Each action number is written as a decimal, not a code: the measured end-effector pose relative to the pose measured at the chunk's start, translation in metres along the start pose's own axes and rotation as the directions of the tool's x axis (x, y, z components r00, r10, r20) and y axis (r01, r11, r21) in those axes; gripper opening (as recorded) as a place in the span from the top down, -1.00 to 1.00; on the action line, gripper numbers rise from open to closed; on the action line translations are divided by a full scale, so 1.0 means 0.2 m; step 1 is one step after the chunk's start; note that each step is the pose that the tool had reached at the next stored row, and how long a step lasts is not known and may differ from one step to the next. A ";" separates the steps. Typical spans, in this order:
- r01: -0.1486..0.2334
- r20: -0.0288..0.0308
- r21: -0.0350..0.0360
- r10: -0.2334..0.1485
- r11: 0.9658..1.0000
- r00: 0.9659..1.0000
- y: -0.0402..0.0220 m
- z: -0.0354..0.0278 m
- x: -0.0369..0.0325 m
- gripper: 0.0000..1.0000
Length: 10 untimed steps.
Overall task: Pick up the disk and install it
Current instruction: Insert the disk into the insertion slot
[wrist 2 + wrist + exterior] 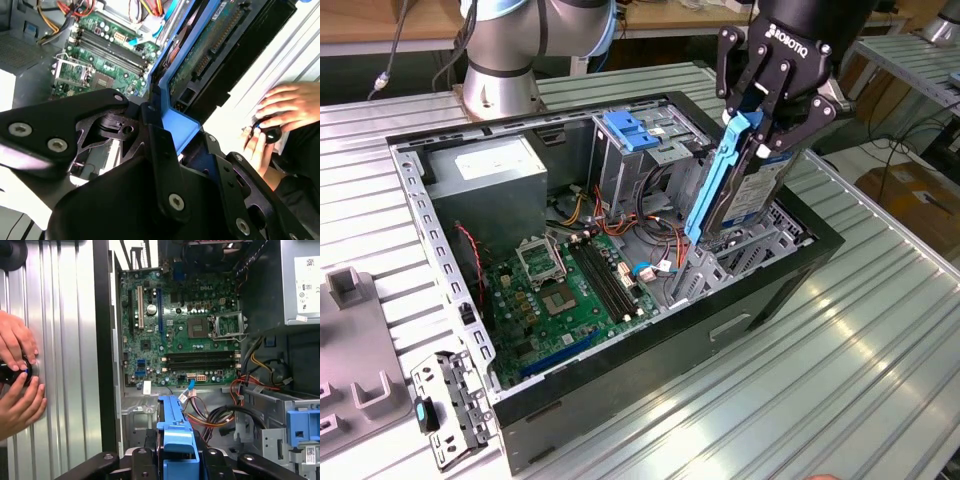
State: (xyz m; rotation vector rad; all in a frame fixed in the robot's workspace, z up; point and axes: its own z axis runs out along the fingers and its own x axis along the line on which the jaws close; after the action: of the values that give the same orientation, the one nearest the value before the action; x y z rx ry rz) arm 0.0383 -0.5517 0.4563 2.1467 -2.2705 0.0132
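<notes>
**Steady now: disk gripped on edge at the mouth of its bay**

Right now my gripper (760, 125) is closed on the disk (745, 185), its fingers clamping the upper end. The drive hangs on edge, tilted, with one blue rail facing the exterior view. It is held over the open computer case (620, 400), at the exterior view's right end. Its lower end dips toward the bare metal drive bay (720, 265). I cannot tell whether rail and bay are touching.

I judge the step in hand to be the install, with the pick done and the drive not yet seated. Doing it well looks to me like a matter of angle. The blue rails should run parallel to the bay's guides before any downward push, or a corner may catch on the sheet metal.

The coloured cables (620, 215) lie beside the bay, between it and the motherboard (570, 290). I would not want the drive's lower edge to trap them.

The blue latch piece (630, 130) stands on the neighbouring cage, apart from the drive.

In the first wrist view a person's hands (17, 375) rest on the table just outside the case wall, so I would hold any sideways correction small.
</notes>
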 end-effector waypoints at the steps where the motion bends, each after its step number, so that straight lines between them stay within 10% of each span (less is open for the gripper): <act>1: 0.000 0.000 0.000 0.000 1.000 1.000 -0.020 0.001 -0.001 0.26; 10: 0.005 -0.006 0.001 -0.005 1.000 1.000 -0.084 0.029 -0.005 0.26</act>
State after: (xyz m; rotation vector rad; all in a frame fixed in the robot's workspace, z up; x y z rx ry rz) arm 0.0552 -0.5517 0.4505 2.1502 -2.2618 0.0209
